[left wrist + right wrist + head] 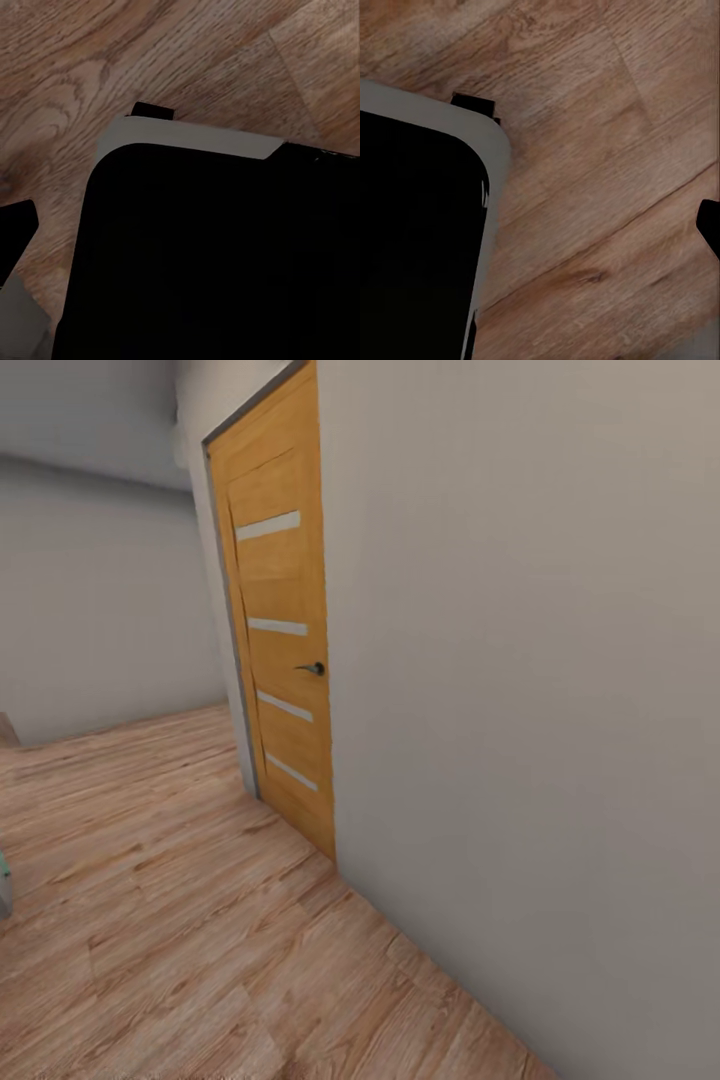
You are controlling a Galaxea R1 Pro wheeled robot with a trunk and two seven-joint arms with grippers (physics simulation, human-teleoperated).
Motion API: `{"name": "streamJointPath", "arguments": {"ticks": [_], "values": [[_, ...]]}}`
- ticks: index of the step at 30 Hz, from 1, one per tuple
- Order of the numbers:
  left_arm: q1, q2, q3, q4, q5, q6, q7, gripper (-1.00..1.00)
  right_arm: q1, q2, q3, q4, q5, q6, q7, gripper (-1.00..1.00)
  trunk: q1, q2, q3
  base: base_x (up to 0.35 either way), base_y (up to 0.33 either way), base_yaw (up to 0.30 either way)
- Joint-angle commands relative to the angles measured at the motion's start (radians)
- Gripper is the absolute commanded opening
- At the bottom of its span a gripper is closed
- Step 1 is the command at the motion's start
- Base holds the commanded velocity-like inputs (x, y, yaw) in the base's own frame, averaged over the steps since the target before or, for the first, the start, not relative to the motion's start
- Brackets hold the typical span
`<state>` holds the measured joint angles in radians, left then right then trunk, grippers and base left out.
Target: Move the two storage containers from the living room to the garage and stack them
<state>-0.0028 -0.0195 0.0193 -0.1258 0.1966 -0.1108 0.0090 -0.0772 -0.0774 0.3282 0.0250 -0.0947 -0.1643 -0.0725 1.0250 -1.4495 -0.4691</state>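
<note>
The two storage containers are out of view, and so are the garage and its floor. I face a cream wall [520, 710] with a shut orange-brown wooden door [280, 650] that has a dark handle [314, 668]. One dark fingertip [16, 232] of my left gripper shows at the picture's edge over wood planks, with nothing held. One dark fingertip [711, 225] of my right gripper shows at the opposite edge, also with nothing held. Both wrist views look down on my black, grey-rimmed base [217, 255] [412, 240].
A light wood-plank floor [170, 920] runs from the front to a grey-white wall [100, 610] at the back left. The cream wall stands close on the right. A small teal-and-grey object [4, 882] pokes in at the left edge.
</note>
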Motion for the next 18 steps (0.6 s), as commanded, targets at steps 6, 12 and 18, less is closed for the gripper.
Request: {"name": "streamJointPath", "arguments": {"ticks": [6, 12, 18], "values": [[0.000, -0.004, 0.001, 0.002, 0.017, 0.005, 0.002, 1.00, -0.001, 0.005, 0.007, 0.003, -0.020, -0.009, -0.003, 1.00, 0.000, -0.001, -0.001, 0.000, 0.000, 0.300], [0.000, -0.004, 0.002, 0.007, 0.021, 0.006, 0.004, 1.00, -0.001, 0.005, 0.012, 0.003, -0.113, -0.014, -0.001, 1.00, 0.000, -0.001, -0.001, 0.000, 0.000, 0.300], [0.000, -0.003, 0.002, 0.008, 0.024, 0.006, 0.004, 1.00, -0.001, 0.005, 0.014, 0.002, -0.114, -0.014, -0.001, 1.00, 0.000, -0.001, 0.001, 0.043, 0.000, 0.299]]}}
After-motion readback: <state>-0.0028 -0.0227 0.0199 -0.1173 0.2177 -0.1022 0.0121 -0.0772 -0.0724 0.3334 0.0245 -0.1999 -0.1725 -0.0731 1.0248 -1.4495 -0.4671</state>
